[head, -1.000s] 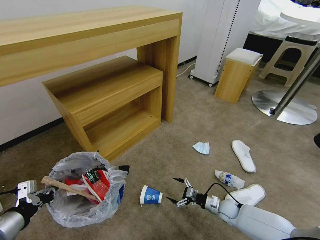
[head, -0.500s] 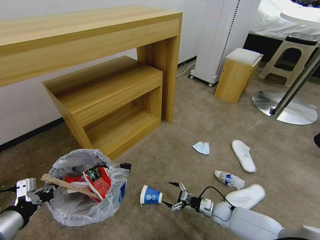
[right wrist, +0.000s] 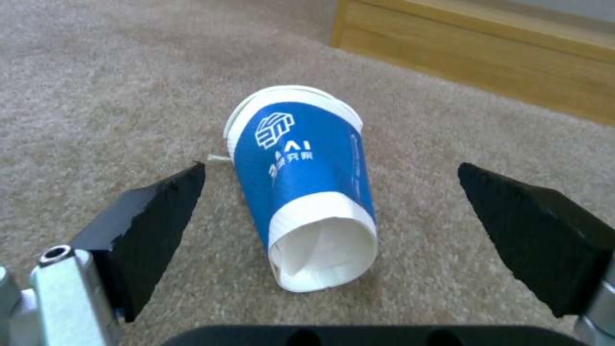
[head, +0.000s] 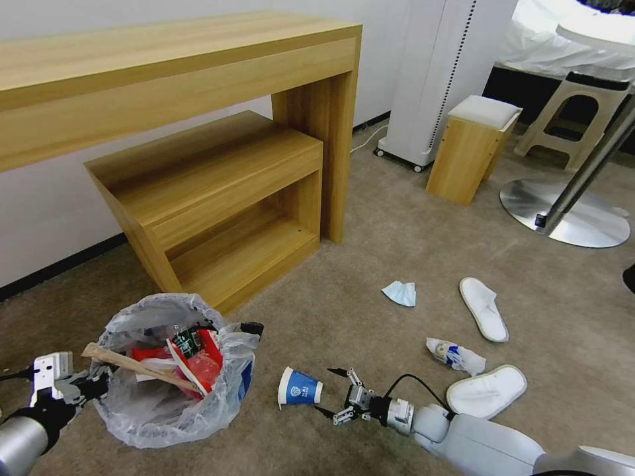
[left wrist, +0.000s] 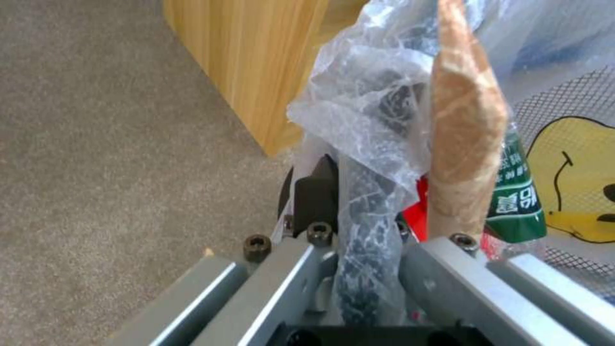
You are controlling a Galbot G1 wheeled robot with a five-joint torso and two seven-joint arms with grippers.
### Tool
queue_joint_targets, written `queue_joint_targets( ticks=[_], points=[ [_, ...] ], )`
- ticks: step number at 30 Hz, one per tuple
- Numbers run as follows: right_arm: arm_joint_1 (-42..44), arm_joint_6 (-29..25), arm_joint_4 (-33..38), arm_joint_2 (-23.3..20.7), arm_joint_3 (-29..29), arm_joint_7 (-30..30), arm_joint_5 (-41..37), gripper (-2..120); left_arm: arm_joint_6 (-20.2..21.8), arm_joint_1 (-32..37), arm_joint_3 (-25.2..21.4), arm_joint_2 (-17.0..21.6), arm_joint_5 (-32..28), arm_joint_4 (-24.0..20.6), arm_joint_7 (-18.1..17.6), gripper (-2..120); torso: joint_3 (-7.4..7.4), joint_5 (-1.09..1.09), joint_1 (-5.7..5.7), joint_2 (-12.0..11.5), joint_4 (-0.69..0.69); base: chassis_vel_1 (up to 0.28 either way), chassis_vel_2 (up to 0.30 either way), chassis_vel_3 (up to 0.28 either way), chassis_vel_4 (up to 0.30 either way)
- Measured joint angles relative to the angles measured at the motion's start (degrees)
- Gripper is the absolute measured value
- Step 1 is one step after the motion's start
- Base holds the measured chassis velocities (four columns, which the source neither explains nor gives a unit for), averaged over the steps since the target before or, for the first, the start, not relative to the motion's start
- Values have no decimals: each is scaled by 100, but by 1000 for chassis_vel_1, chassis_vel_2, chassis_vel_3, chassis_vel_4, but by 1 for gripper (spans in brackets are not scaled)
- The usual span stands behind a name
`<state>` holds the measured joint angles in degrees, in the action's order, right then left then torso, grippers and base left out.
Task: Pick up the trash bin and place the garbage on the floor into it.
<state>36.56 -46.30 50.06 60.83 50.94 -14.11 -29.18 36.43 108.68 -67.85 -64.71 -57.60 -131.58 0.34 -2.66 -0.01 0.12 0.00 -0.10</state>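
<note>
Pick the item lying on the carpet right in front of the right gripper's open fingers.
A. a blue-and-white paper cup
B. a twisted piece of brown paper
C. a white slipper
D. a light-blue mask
A: the right gripper is open, and the paper cup lies on its side on the carpet before the spread fingers.

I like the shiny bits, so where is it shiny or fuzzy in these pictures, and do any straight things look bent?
Head view: the round metal base gleams, and the desk edges bow slightly. Left wrist view: the twisted brown paper sits close and blurry beside the bin's crinkly bag, which catches the light. Right wrist view: the paper cup is sharp, with a soft shadow on the carpet.
</note>
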Motion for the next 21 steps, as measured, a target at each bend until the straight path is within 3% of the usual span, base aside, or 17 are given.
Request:
queue_joint_targets(
  ticks=[13, 17, 21],
  points=[
    [-2, 0, -284, 335, 14, 11, 55, 98, -40, 55, -12, -21, 15, -71, 13, 0, 0, 1, 0, 0, 0, 0, 0, 0, 0],
    [3, -1, -353, 387, 15, 12, 70, 88, -54, 65, -12, -20, 17, -83, 15, 0, 0, 1, 0, 0, 0, 0, 0, 0, 0],
    [9, -4, -398, 407, 11, 13, 74, 69, -73, 69, 8, -20, 19, -101, 17, 0, 0, 0, 0, 0, 0, 0, 0, 0, 0]
  ],
)
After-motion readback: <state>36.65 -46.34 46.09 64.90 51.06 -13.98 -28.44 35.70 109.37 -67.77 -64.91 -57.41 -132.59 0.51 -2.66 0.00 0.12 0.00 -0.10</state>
